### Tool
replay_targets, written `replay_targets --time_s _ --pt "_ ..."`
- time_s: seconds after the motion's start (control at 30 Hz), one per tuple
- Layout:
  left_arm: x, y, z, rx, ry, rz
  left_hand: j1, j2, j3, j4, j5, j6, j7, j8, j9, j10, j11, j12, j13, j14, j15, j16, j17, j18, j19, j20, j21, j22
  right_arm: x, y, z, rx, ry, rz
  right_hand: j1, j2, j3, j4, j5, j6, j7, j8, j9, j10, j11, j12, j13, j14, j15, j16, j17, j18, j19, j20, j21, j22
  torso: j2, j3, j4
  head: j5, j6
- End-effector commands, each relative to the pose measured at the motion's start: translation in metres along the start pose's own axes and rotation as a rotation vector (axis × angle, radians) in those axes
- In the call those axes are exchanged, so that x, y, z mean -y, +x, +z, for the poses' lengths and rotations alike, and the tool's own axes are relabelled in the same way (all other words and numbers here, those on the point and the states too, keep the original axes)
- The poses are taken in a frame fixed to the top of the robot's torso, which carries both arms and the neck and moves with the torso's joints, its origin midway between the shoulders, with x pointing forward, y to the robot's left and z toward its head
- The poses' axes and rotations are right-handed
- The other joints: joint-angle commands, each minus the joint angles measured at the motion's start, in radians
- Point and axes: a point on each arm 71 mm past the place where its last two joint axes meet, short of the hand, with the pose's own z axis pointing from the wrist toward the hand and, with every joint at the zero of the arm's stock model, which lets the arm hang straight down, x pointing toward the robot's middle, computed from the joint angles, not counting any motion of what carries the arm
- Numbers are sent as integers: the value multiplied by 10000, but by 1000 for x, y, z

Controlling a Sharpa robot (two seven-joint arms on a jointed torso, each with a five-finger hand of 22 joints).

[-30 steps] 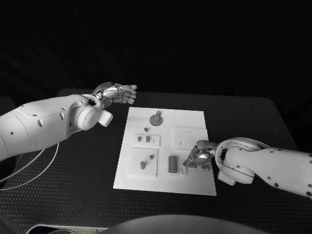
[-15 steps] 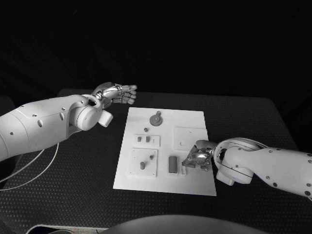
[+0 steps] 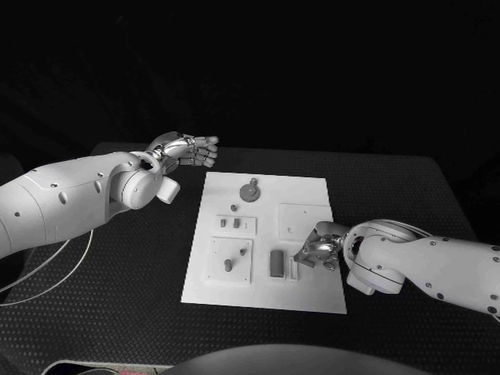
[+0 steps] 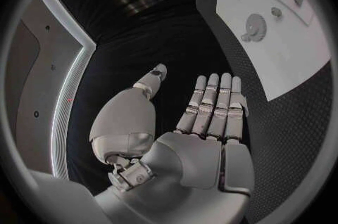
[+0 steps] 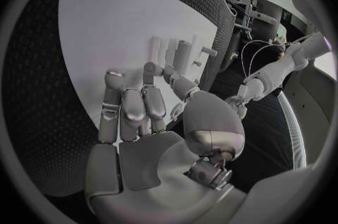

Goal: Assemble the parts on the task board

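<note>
silver right robot hand [image 3: 318, 251] fingers pinched together over white task board [image 3: 306, 191]; left robot hand [image 3: 189, 148] spread.

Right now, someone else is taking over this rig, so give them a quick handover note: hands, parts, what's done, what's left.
Left hand: open, holding nothing, raised beyond the far left corner of the task board.
Right hand: over the board's near right part, fingers down by the upright grey piece; whether it holds anything cannot be told.
Parts: round disc at the far end, small pieces in the left fixtures.
Done: cannot tell from here.
Left: check the right hand's grasp, then carry on assembling.
</note>
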Motion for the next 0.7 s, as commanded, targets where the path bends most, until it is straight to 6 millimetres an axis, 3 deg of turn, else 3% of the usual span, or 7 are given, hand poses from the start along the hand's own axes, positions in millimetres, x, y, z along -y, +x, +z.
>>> replay_targets --time_s 0.03,0.7 --pt "1 3 0 -183 68 -84 -2 136 25 -59 -24 91 164 44 -14 47 2 44 -18 43 0 -67 13 83 -6 54 41 -11 1 -2 0 308 112 -221 13 -126 -20 -4 13 122 65 42 1 -63 -29 18 354 -29 -71 47 5 293 1 -39 -11 185 4 5 -3 17 0" --pt "2 4 1 -218 67 -88 -1 143 23 -72 -24 94 163 46 -17 60 -2 49 -26 42 0 -76 20 82 -9 55 41 -16 -11 7 7 -379 29 -359 -3 -147 -26 15 13 116 68 34 -12 -82 -27 -12 333 -44 -71 41 -23 293 2 -38 -13 181 8 6 10 0 -26"
